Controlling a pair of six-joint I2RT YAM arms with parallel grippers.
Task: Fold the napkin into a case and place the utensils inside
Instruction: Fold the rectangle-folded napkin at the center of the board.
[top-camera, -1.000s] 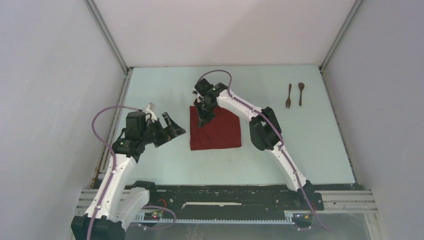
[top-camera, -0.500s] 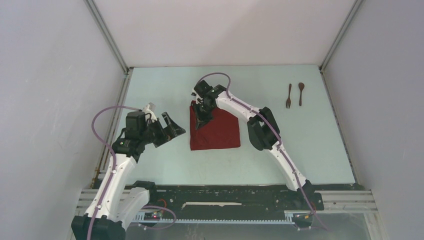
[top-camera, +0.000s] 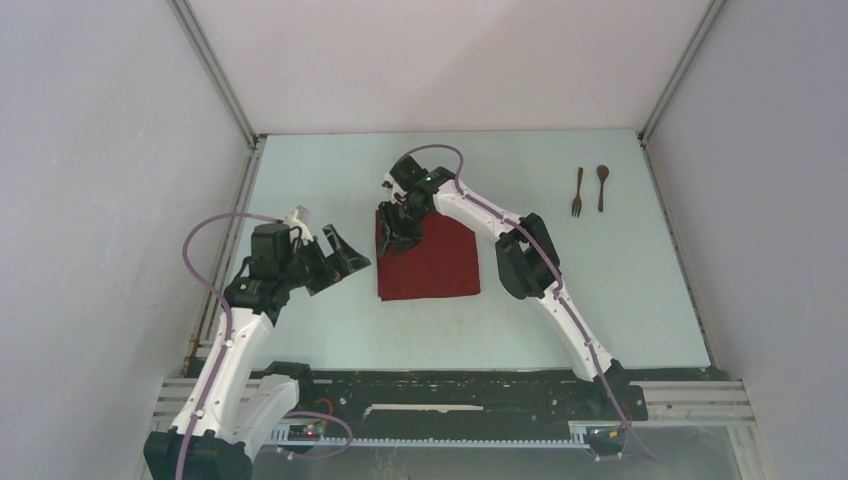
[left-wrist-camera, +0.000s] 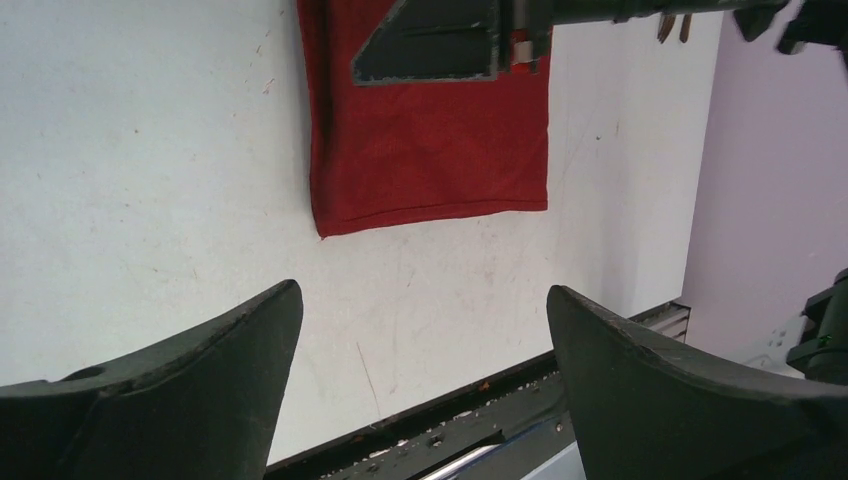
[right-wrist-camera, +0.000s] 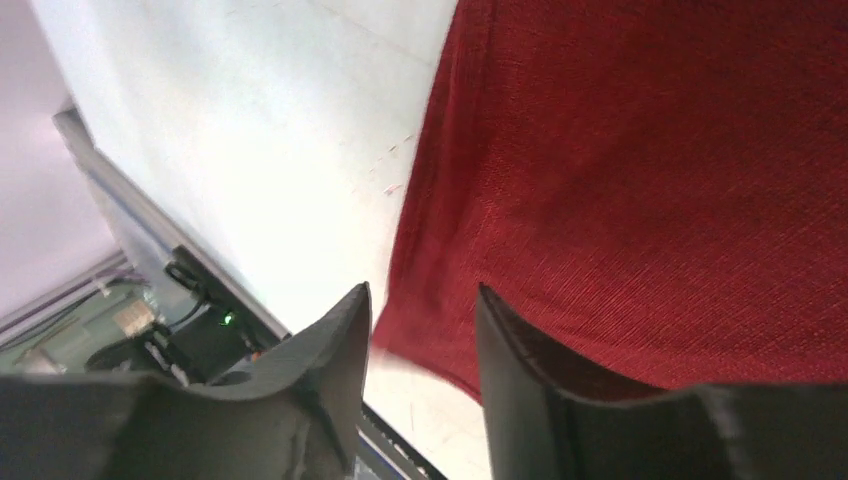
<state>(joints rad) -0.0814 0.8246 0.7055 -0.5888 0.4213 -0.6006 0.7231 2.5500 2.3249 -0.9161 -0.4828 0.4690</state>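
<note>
The dark red napkin lies flat in the middle of the table, its left part folded over. My right gripper hovers over the middle of the napkin's left edge. In the right wrist view the gripper is open, and a blurred corner of the napkin shows loose in the gap between its fingers. My left gripper hangs wide open left of the cloth, holding nothing. Seen from the left wrist, this gripper is over bare table with the napkin ahead. The utensils, a brown fork and spoon, lie side by side at the far right.
Grey walls enclose the table on three sides, with metal posts at the back corners. A black rail carrying the arm bases runs along the near edge. The right arm's links reach over the napkin's right side.
The right gripper has carried the napkin's corner a little left and toward the back, then opened and let go of the cloth. The left arm has not moved.
</note>
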